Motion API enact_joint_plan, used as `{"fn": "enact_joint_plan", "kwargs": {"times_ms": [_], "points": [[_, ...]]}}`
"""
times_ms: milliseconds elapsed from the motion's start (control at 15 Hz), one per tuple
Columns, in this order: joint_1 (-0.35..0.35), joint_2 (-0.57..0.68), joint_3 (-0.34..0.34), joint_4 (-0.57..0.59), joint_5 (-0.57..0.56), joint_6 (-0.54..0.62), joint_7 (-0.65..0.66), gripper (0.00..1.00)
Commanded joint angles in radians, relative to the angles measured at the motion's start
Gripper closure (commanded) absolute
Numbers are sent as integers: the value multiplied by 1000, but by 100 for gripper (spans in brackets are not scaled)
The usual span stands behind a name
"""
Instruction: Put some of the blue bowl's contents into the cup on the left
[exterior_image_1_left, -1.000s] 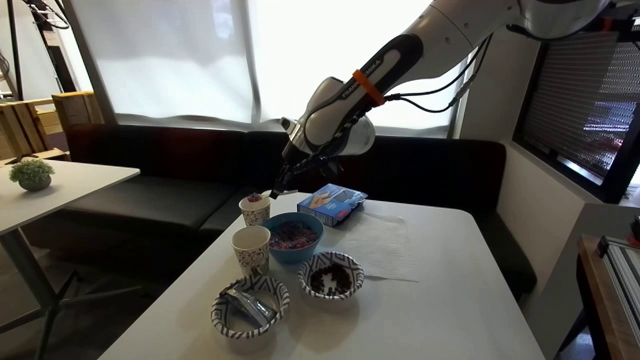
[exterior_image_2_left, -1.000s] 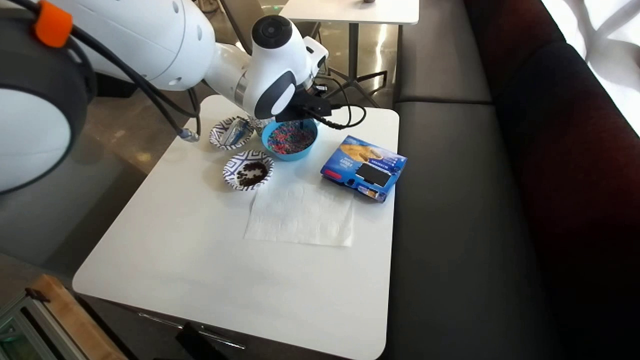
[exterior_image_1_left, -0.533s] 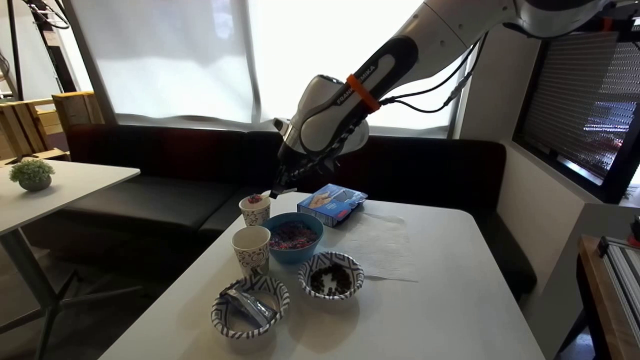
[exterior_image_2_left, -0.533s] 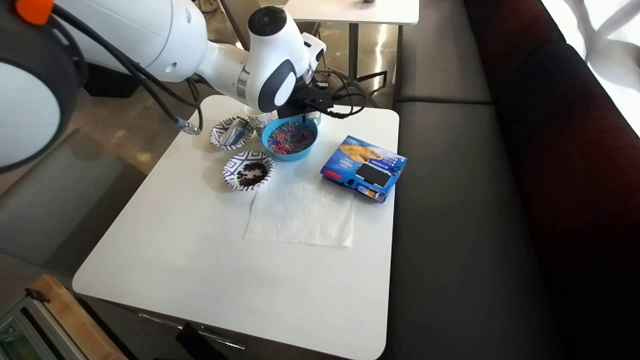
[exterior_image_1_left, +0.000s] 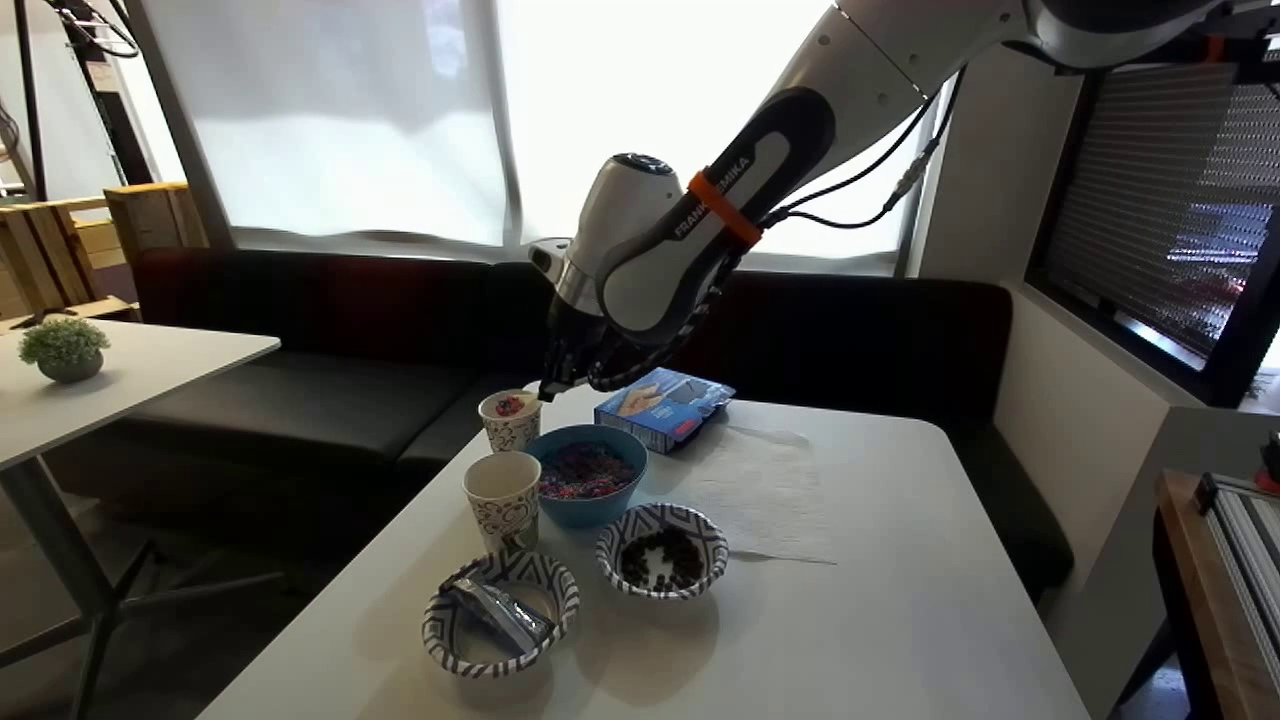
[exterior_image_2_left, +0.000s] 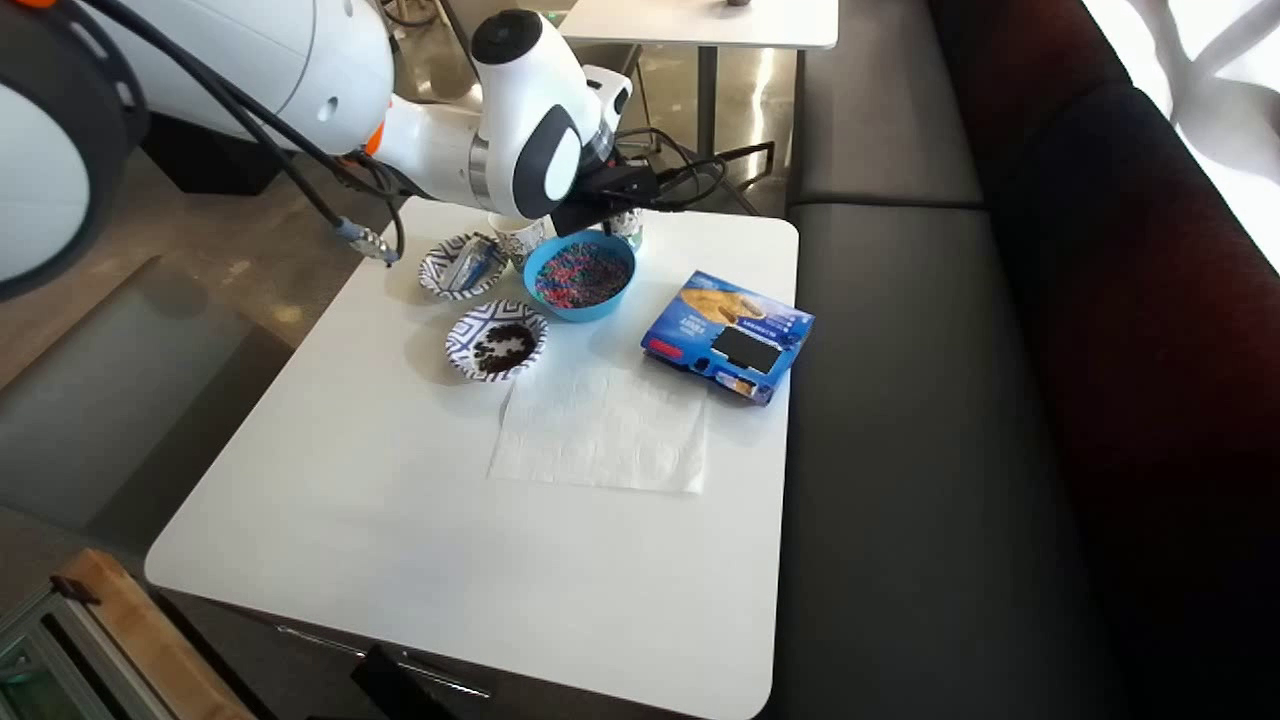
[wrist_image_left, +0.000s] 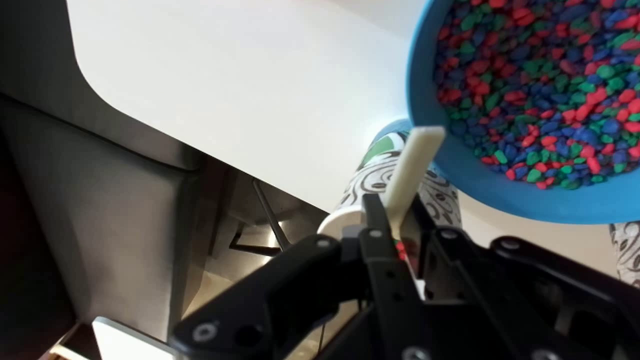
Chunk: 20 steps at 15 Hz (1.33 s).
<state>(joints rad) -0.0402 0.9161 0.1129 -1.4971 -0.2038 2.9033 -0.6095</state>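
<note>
the end effector (wrist_image_left: 394, 206) grips a spoon (wrist_image_left: 415, 162) by its pale handle; the cup (exterior_image_1_left: 512, 434) is just below it, the blue bowl (wrist_image_left: 525, 206) also below, near it. scooping looks done: pebbles (exterior_image_1_left: 509, 406) show in the cup's mouth, seemingly on the spoon. tipping seems left, though whether any already lie loose is hidden.

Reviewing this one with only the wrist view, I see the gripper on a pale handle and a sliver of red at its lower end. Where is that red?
Observer: In an exterior view, red and blue bits show within the rim of a cup.
Operator: What's cut off at my right edge?
Observer: A second cup, standing upright.
Operator: Anything lying out of my frame?
Observer: A blue box, in both exterior views.
</note>
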Motion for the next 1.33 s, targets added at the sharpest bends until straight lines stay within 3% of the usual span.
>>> {"fn": "enact_joint_plan", "kwargs": {"times_ms": [0,733,1267], "points": [[67,16,-74,34,-77,1,49,97],[235,19,-293,39,-312,59,156,97],[416,41,-534,16,-460,152,316,97]]}}
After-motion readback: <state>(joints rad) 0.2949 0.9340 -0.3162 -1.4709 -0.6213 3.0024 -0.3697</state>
